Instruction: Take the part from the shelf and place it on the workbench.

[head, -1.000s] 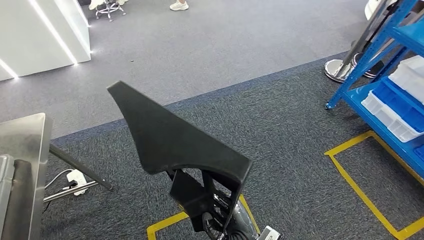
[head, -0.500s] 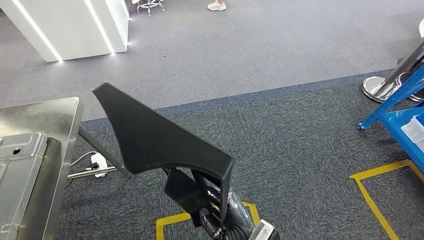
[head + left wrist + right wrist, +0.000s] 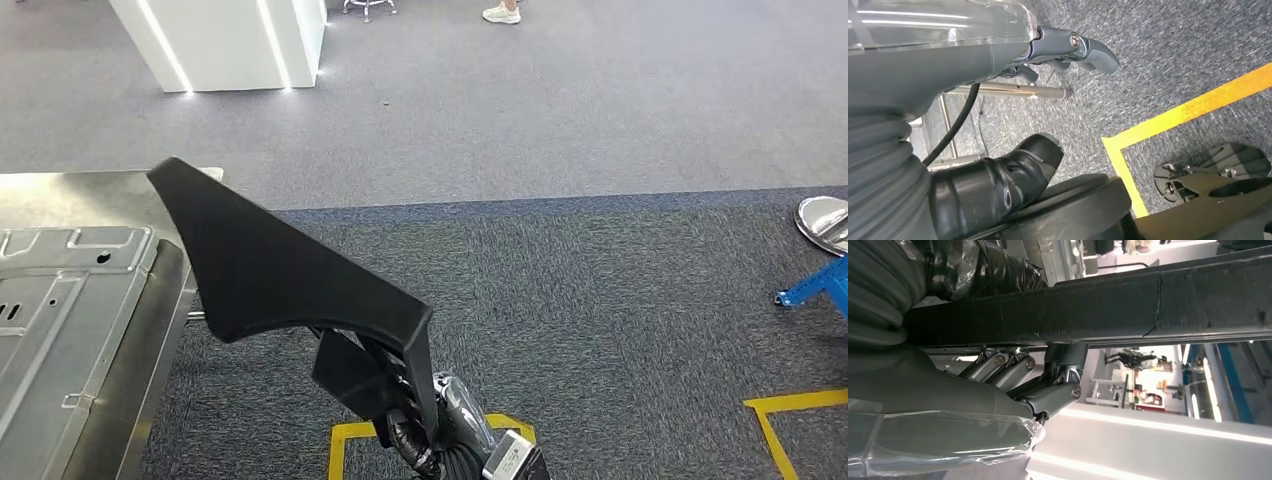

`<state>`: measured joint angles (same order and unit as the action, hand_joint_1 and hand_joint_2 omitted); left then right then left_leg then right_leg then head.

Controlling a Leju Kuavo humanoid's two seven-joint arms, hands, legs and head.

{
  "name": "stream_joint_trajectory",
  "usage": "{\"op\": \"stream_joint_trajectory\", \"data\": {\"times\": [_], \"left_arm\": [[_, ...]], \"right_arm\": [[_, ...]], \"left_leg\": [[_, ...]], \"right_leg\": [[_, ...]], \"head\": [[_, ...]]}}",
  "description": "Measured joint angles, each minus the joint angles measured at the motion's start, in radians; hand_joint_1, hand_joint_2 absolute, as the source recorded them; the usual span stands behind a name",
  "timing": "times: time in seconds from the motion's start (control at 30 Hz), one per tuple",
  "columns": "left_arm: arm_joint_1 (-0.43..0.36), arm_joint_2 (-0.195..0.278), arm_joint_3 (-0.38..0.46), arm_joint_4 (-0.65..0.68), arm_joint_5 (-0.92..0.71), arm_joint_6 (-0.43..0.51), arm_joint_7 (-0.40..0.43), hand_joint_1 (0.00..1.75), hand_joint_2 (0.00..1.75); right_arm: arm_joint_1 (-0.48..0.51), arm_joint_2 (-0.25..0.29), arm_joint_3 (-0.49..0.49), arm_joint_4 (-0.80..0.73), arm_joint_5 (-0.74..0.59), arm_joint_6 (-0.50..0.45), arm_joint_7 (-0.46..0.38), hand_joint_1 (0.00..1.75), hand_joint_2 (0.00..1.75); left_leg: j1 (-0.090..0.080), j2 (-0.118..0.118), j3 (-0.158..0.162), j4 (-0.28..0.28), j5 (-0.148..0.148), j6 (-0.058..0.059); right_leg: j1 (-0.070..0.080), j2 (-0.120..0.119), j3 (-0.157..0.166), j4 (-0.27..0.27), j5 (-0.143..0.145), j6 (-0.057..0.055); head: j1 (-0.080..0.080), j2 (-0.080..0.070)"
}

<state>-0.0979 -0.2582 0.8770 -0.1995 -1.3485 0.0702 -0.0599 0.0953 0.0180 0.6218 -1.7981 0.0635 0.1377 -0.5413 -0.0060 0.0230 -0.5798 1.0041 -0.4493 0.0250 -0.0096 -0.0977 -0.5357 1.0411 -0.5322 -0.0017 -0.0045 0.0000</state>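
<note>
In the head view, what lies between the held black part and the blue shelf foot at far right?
Bare dark carpet in the head view, between black part and blue shelf foot.

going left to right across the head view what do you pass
Metal workbench → black part held up by the right hand → yellow floor tape → blue shelf foot

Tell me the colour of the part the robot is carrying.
Matte black all over. The part shows best in the head view, held up by the right hand.
</note>
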Motion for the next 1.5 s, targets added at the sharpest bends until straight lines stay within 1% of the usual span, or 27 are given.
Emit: {"op": "stream_joint_trajectory", "data": {"times": [0.07,0.13,0.17,0.2,0.27,0.33,0.4,0.47,0.53,0.6,0.67,0.7,0.73,0.77,0.83,0.9,0.97,1.0,1.07,1.13,1.2,1.23,1.27,1.3,1.37,1.43,1.5], "left_arm": [[-0.002,-0.006,0.000,0.000,0.000,0.002,0.000,0.00,1.75],[-0.006,-0.010,0.000,0.000,0.000,0.002,0.000,0.00,1.75],[-0.006,-0.012,0.000,0.000,0.000,0.002,0.000,0.00,1.75],[-0.006,-0.012,0.000,0.000,0.000,0.002,0.000,0.00,1.75],[-0.005,-0.013,0.000,0.000,0.000,0.002,0.000,0.00,1.75],[-0.006,-0.015,0.000,0.000,0.000,0.002,0.000,0.00,1.75],[-0.008,-0.018,0.000,0.000,0.002,0.002,0.003,0.00,1.75],[-0.008,-0.019,0.000,0.000,0.003,0.002,0.010,0.00,1.75],[-0.009,-0.020,0.000,0.000,0.004,0.004,0.019,0.00,1.75],[-0.011,-0.021,0.000,0.000,0.004,0.010,0.023,0.00,1.75],[-0.013,-0.021,0.000,0.000,0.003,0.014,0.024,0.00,1.75],[-0.013,-0.021,0.000,0.000,0.002,0.015,0.024,0.00,1.75],[-0.013,-0.021,0.000,0.000,0.000,0.015,0.025,0.00,1.75],[-0.012,-0.021,0.000,0.000,-0.002,0.014,0.025,0.00,1.75],[-0.011,-0.020,0.000,0.000,-0.007,0.012,0.027,0.00,1.75],[-0.013,-0.020,-0.002,0.000,-0.012,0.009,0.026,0.00,1.75],[-0.013,-0.019,-0.004,0.000,-0.014,0.009,0.022,0.00,1.75],[-0.012,-0.018,-0.004,0.000,-0.014,0.010,0.018,0.00,1.75],[-0.010,-0.017,-0.004,0.000,-0.013,0.013,0.012,0.00,1.75],[-0.010,-0.016,-0.005,0.000,-0.013,0.012,0.008,0.00,1.75],[-0.010,-0.015,-0.005,0.000,-0.014,0.009,0.011,0.00,1.75],[-0.008,-0.014,-0.005,0.000,-0.015,0.007,0.014,0.00,1.75],[-0.007,-0.013,-0.005,0.000,-0.015,0.004,0.017,0.00,1.75],[-0.005,-0.013,-0.005,0.000,-0.016,0.001,0.020,0.00,1.75],[-0.005,-0.013,-0.006,0.000,-0.017,-0.004,0.023,0.00,1.75],[-0.005,-0.012,-0.007,0.000,-0.019,-0.005,0.024,0.00,1.75],[-0.003,-0.012,-0.007,0.000,-0.020,-0.006,0.024,0.00,1.75]], "right_arm": [[0.003,-0.001,0.000,-0.004,0.001,0.000,-0.001,1.75,1.75],[0.010,-0.004,0.000,-0.005,0.001,0.000,0.000,1.75,1.75],[0.014,-0.006,0.000,-0.004,0.001,0.000,0.001,1.75,1.75],[0.017,-0.008,0.000,-0.004,0.001,0.000,0.001,1.75,1.75],[0.018,-0.011,0.000,-0.005,0.002,0.000,0.001,1.75,1.75],[0.018,-0.012,0.000,-0.005,0.002,0.000,0.001,1.75,1.75],[0.021,-0.012,0.000,-0.006,0.001,0.002,0.000,1.75,1.75],[0.022,-0.012,0.000,-0.007,0.001,0.004,-0.001,1.75,1.75],[0.021,-0.011,0.000,-0.008,0.001,0.006,-0.002,1.75,1.75],[0.024,-0.011,0.000,-0.009,0.001,0.007,-0.004,1.75,1.75],[0.030,-0.011,0.000,-0.010,0.001,0.008,-0.005,1.75,1.75],[0.033,-0.011,0.000,-0.010,0.001,0.009,-0.005,1.75,1.75],[0.036,-0.011,0.000,-0.010,0.001,0.011,-0.006,1.75,1.75],[0.037,-0.011,0.000,-0.010,0.001,0.013,-0.006,1.75,1.75],[0.038,-0.011,0.000,-0.012,-0.001,0.019,-0.010,1.75,1.75],[0.039,-0.011,0.000,-0.016,-0.004,0.024,-0.014,1.75,1.75],[0.038,-0.011,0.000,-0.021,-0.007,0.029,-0.016,1.75,1.75],[0.037,-0.011,0.000,-0.022,-0.009,0.031,-0.016,1.75,1.75],[0.032,-0.011,0.000,-0.024,-0.014,0.036,-0.016,1.75,1.75],[0.030,-0.011,0.000,-0.024,-0.016,0.039,-0.014,1.75,1.75],[0.033,-0.011,0.000,-0.024,-0.018,0.038,-0.013,1.75,1.75],[0.035,-0.012,0.000,-0.024,-0.019,0.037,-0.012,1.75,1.75],[0.035,-0.012,0.000,-0.024,-0.021,0.036,-0.013,1.75,1.75],[0.036,-0.013,0.000,-0.024,-0.023,0.035,-0.014,1.75,1.75],[0.037,-0.013,0.000,-0.025,-0.027,0.034,-0.015,1.75,1.75],[0.040,-0.014,0.000,-0.028,-0.028,0.034,-0.017,1.75,1.75],[0.042,-0.014,0.000,-0.032,-0.030,0.033,-0.018,1.75,1.75]], "left_leg": [[0.007,-0.018,0.016,-0.018,0.007,0.009],[0.005,-0.039,0.017,-0.018,0.007,0.015],[0.005,-0.053,0.017,-0.016,0.006,0.015],[0.005,-0.066,0.017,-0.013,0.004,0.015],[0.006,-0.094,0.019,-0.005,-0.002,0.011],[0.007,-0.119,0.014,0.011,-0.010,0.004],[0.009,-0.139,0.003,0.021,-0.015,-0.007],[0.012,-0.153,-0.004,0.022,-0.014,-0.018],[0.009,-0.114,-0.017,0.049,-0.029,-0.029],[0.007,-0.055,-0.064,0.147,-0.079,-0.039],[0.008,-0.040,-0.130,0.271,-0.128,-0.045],[0.009,-0.039,-0.146,0.298,-0.128,-0.046],[0.009,-0.036,-0.142,0.287,-0.110,-0.045],[0.008,-0.030,-0.117,0.238,-0.076,-0.043],[0.002,0.006,-0.047,0.100,-0.016,-0.034],[-0.007,0.032,-0.014,0.029,-0.001,-0.020],[-0.011,0.018,-0.014,0.021,-0.002,-0.007],[-0.009,0.008,-0.009,0.014,0.001,-0.002],[-0.002,-0.012,0.004,-0.003,0.007,0.009],[0.000,-0.031,0.008,-0.008,0.010,0.016],[0.000,-0.056,0.008,-0.006,0.009,0.019],[0.000,-0.070,0.009,-0.004,0.008,0.019],[0.000,-0.084,0.011,-0.001,0.006,0.017],[0.000,-0.097,0.011,0.003,0.004,0.015],[0.000,-0.120,0.006,0.015,-0.003,0.007],[0.001,-0.136,-0.004,0.022,-0.006,-0.003],[0.005,-0.145,-0.009,0.022,-0.007,-0.015]], "right_leg": [[-0.002,0.047,-0.025,0.065,-0.042,0.007],[-0.003,0.086,-0.090,0.193,-0.099,0.008],[-0.003,0.093,-0.120,0.243,-0.111,0.008],[-0.003,0.095,-0.135,0.261,-0.103,0.009],[-0.005,0.105,-0.108,0.179,-0.030,0.008],[-0.010,0.152,-0.060,0.060,0.027,0.005],[-0.011,0.185,-0.044,0.018,0.032,0.002],[-0.009,0.169,-0.041,0.013,0.034,-0.006],[-0.010,0.144,-0.031,0.005,0.034,-0.018],[-0.009,0.114,-0.023,-0.001,0.032,-0.028],[-0.006,0.082,-0.021,0.000,0.027,-0.032],[-0.005,0.066,-0.019,0.000,0.025,-0.032],[-0.004,0.053,-0.017,0.000,0.022,-0.032],[-0.004,0.041,-0.013,0.000,0.019,-0.031],[-0.001,0.022,-0.004,0.000,0.012,-0.026],[0.003,0.007,-0.001,-0.001,0.007,-0.018],[0.005,-0.010,0.004,-0.006,0.006,-0.008],[0.004,-0.007,0.008,-0.005,0.002,-0.003],[0.003,0.034,-0.007,0.040,-0.029,0.005],[0.001,0.083,-0.070,0.162,-0.086,0.006],[0.001,0.095,-0.132,0.262,-0.109,0.006],[0.000,0.097,-0.140,0.263,-0.090,0.006],[-0.002,0.100,-0.129,0.225,-0.054,0.006],[-0.004,0.111,-0.105,0.160,-0.010,0.005],[-0.009,0.151,-0.062,0.047,0.040,0.004],[-0.008,0.168,-0.052,0.015,0.043,0.001],[-0.006,0.150,-0.048,0.009,0.047,-0.009]], "head": [[0.001,0.000],[0.001,0.000],[0.001,0.000],[0.001,0.000],[0.001,0.000],[0.001,0.000],[0.001,0.000],[0.001,0.000],[0.000,0.000],[-0.002,0.000],[-0.003,0.000],[-0.003,0.000],[-0.003,0.000],[-0.003,0.000],[-0.003,0.000],[-0.003,0.000],[-0.003,0.000],[-0.002,0.000],[-0.001,0.000],[0.000,0.000],[0.000,0.000],[0.000,0.000],[0.000,0.000],[0.000,0.000],[0.000,0.000],[0.000,0.000],[0.000,0.000]]}}
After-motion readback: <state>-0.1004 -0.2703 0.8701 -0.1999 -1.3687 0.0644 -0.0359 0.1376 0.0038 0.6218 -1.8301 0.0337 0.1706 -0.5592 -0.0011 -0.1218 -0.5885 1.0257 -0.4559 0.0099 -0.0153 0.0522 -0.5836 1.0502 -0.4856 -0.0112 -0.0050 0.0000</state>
